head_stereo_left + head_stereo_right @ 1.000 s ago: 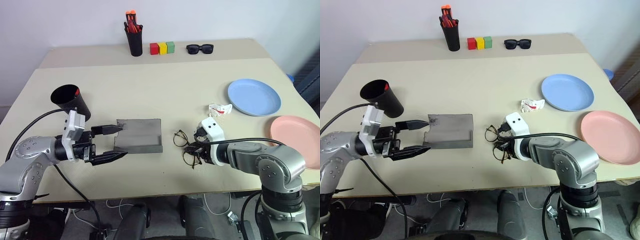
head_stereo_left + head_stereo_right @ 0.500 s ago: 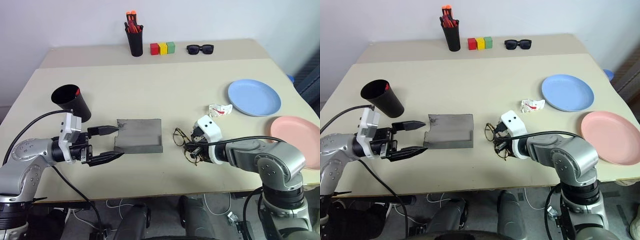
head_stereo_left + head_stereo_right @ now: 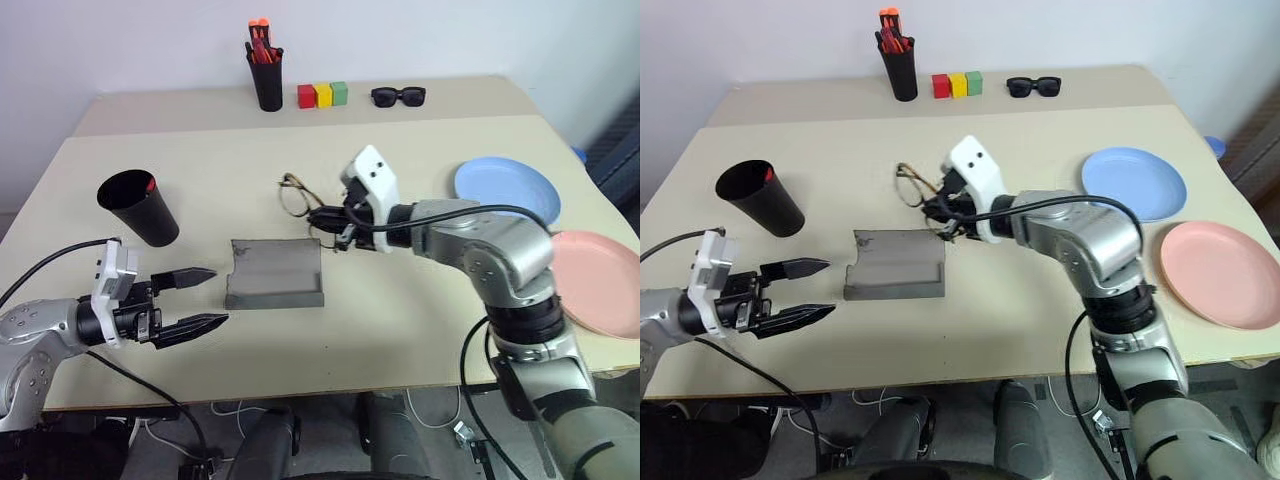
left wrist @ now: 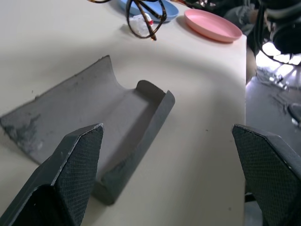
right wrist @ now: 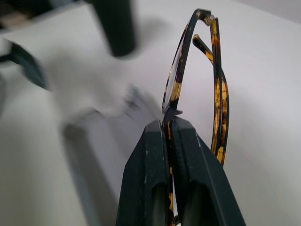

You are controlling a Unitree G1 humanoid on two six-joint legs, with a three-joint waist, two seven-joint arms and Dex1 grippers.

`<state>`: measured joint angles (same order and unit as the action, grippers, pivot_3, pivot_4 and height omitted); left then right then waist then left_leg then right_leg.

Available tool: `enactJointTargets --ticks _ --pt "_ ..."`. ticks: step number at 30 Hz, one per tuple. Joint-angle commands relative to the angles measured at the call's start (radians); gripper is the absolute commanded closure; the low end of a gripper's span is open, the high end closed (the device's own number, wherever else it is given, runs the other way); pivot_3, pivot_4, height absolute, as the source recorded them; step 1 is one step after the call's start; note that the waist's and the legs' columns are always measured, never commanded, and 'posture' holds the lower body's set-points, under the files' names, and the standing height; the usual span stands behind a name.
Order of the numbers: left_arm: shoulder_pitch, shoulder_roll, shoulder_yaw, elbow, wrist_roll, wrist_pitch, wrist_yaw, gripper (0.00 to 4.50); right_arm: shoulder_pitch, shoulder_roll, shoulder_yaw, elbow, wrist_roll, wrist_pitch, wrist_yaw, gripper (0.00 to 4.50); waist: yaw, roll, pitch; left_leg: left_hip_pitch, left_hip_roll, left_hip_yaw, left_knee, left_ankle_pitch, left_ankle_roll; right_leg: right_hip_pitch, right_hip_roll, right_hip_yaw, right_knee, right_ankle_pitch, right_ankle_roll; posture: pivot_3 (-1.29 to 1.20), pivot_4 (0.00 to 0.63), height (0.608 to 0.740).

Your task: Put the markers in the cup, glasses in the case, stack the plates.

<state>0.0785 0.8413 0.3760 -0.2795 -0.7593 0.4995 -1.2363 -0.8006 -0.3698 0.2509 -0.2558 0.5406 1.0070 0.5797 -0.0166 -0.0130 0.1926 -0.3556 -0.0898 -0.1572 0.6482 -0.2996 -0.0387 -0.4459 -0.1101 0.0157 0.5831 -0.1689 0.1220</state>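
Above the table, just past the far edge of the case (image 3: 276, 272), we hold the glasses (image 3: 296, 194) clear of the surface, our right gripper (image 3: 333, 222) pinching the thin frame between fingers pressed together. The grip is narrow and on the frame edge, so we judge the glasses could twist or slip when lowered, or catch a temple on the case's raised lip. Their long axis runs roughly from four o'clock toward ten o'clock, away from the fingertips. Our left gripper (image 3: 200, 298) hovers with fingers spread wide at the case's eight o'clock, holding nothing.
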Motion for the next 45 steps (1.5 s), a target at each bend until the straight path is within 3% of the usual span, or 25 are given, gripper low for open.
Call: enactJointTargets --ticks 1,7,14,20,33,36,43,45 --pt "0.031 0.022 0.062 -0.062 -0.048 0.025 0.005 0.00 -0.029 0.057 0.055 0.042 -0.052 -0.156 0.065 4.43 -0.001 0.000 0.000 0.000 0.000 0.000 0.000 0.000 0.000 0.000 0.000 0.000 0.000 0.000 0.000 0.00 0.150 0.740" --pt "0.081 0.014 0.091 -0.093 -0.047 0.013 0.015 0.00 -0.019 0.075 0.200 0.209 -0.217 -0.376 0.175 4.43 -0.003 0.000 0.000 0.001 0.000 0.000 0.000 0.000 0.000 0.000 0.001 0.000 0.001 0.000 -0.001 0.00 0.150 0.740" --pt "0.107 0.004 0.102 -0.103 -0.030 -0.020 0.024 0.00 -0.018 0.097 0.234 0.339 -0.282 -0.479 0.294 4.43 -0.004 0.000 0.000 0.001 0.000 0.000 0.000 0.000 -0.001 -0.001 0.002 0.000 0.001 0.001 -0.001 0.00 0.150 0.740" --pt "0.091 0.003 0.089 -0.091 -0.024 -0.037 0.031 0.00 -0.015 0.058 0.229 0.326 -0.260 -0.397 0.430 4.43 -0.003 0.001 0.000 0.000 0.000 0.000 0.000 -0.001 -0.002 -0.001 0.003 0.000 0.001 0.001 -0.002 0.00 0.150 0.740" --pt "0.071 -0.008 0.059 -0.078 -0.004 -0.062 0.040 0.00 -0.012 0.085 0.219 0.332 -0.269 -0.282 0.459 4.43 -0.003 0.001 0.000 0.000 0.000 0.000 0.000 -0.001 -0.002 -0.001 0.003 0.000 0.001 0.001 -0.002 0.00 0.150 0.740" --pt "0.068 -0.008 0.053 -0.075 -0.001 -0.070 0.044 0.00 -0.014 0.088 0.214 0.336 -0.271 -0.291 0.464 3.55 -0.003 0.001 0.000 0.000 0.000 0.000 0.000 -0.001 -0.002 -0.001 0.003 0.000 0.001 0.001 -0.002 0.00 0.150 0.740" --pt "0.060 -0.014 0.045 -0.070 0.008 -0.079 0.050 0.00 -0.038 0.073 0.166 0.353 -0.281 -0.327 0.452 0.01 -0.003 0.001 0.000 0.000 0.000 0.000 0.000 -0.001 -0.002 -0.001 0.003 0.000 0.001 0.001 -0.002 0.00 0.150 0.740" --pt "0.041 -0.023 0.042 -0.063 0.014 -0.085 0.063 0.00 -0.046 0.072 0.130 0.345 -0.265 -0.322 0.445 0.01 -0.003 0.001 0.000 0.000 0.000 0.000 0.000 -0.001 -0.002 -0.001 0.003 0.000 0.001 0.001 -0.002 0.00 0.150 0.740"
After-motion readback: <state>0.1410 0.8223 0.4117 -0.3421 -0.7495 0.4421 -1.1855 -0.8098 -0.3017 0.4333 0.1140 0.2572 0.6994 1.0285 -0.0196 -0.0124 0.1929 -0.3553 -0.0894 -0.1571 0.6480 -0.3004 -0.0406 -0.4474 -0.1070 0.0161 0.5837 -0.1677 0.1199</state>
